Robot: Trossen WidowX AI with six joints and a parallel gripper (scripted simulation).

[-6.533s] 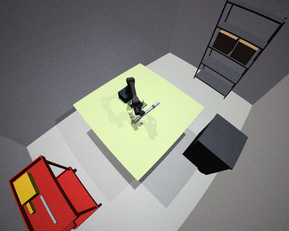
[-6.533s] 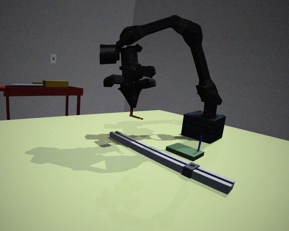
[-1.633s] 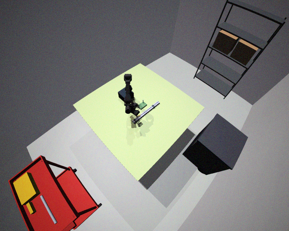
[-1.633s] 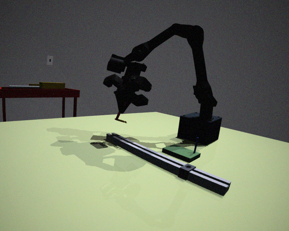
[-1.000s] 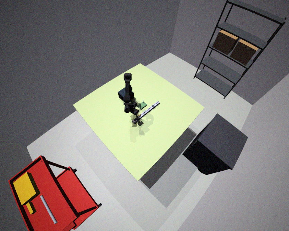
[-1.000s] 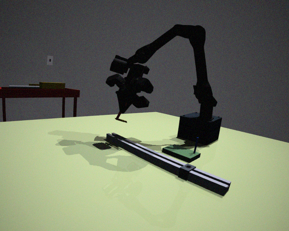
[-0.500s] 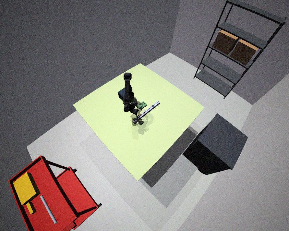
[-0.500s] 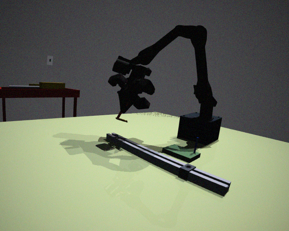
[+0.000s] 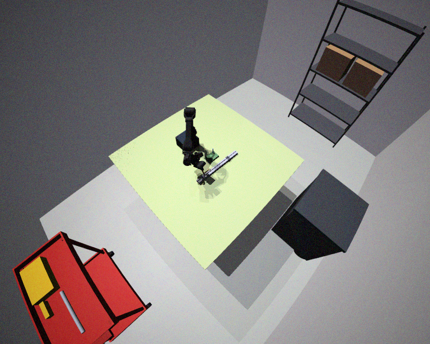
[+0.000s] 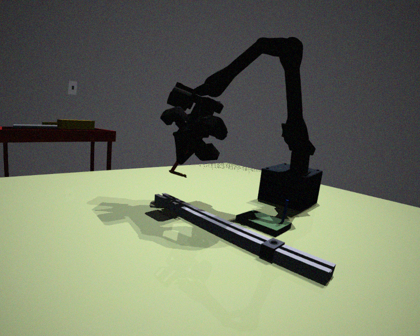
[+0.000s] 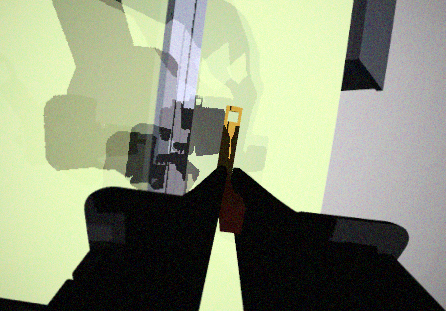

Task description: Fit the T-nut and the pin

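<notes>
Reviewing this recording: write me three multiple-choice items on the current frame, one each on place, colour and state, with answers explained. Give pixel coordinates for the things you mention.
1. Where is the dark bracket [image 10: 266, 252]?
A. On the green tray
B. Around the aluminum rail [image 9: 218, 165] [image 10: 224, 231] [image 11: 186, 40]
C. On the red cart

2. What colour is the pin [image 10: 285, 210] standing at the green tray [image 9: 211, 156] [image 10: 271, 227]?
A. Yellow
B. White
C. Blue

3. How is the T-nut [image 10: 177, 173] [image 11: 233, 116] now?
A. Held above the table by its handle
B. Lying in the rail's slot
C. Under the bracket

Answers:
1: B, the exterior view shows the bracket straddling the rail.
2: C, the upright pin looks blue in the exterior view.
3: A, the jaws grip the handle, with the nut hanging in the air.
</notes>
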